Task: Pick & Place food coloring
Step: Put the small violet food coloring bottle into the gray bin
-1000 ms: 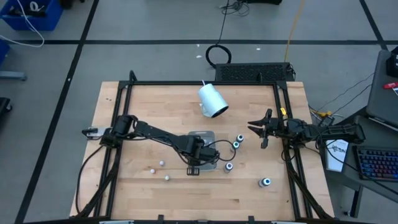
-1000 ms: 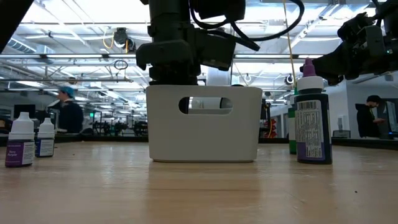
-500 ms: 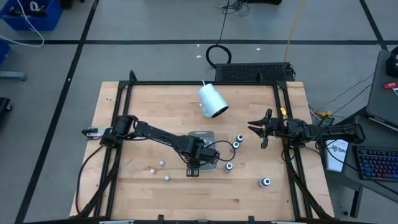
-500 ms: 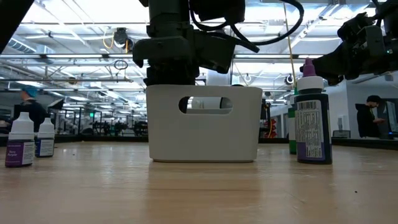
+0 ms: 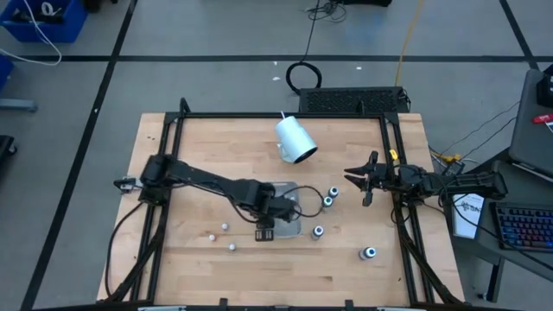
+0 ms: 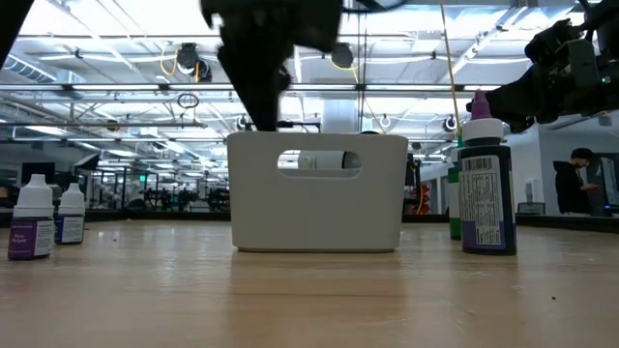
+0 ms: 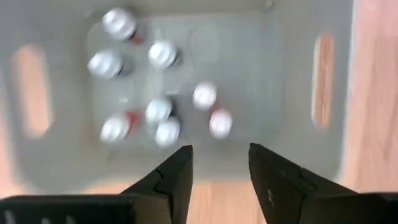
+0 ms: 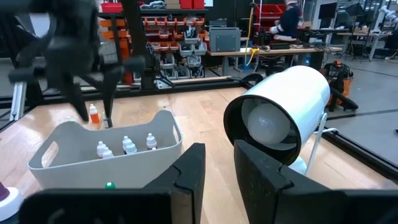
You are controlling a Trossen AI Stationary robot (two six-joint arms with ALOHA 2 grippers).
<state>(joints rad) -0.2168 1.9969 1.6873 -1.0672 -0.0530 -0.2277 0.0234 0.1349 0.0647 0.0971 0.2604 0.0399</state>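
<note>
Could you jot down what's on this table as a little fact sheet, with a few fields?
bin: pale tray near the table's middle, handle slots in its walls
in bin: about eight small capped bottles
bottles outside: three small whitish ones left of the bin, four dark ones to its right
lamp: large white lamp with a bulb inside, behind the bin
left gripper: open, empty, above the bin's left edge
right gripper: slightly open, empty, waiting at the table's right side
</note>
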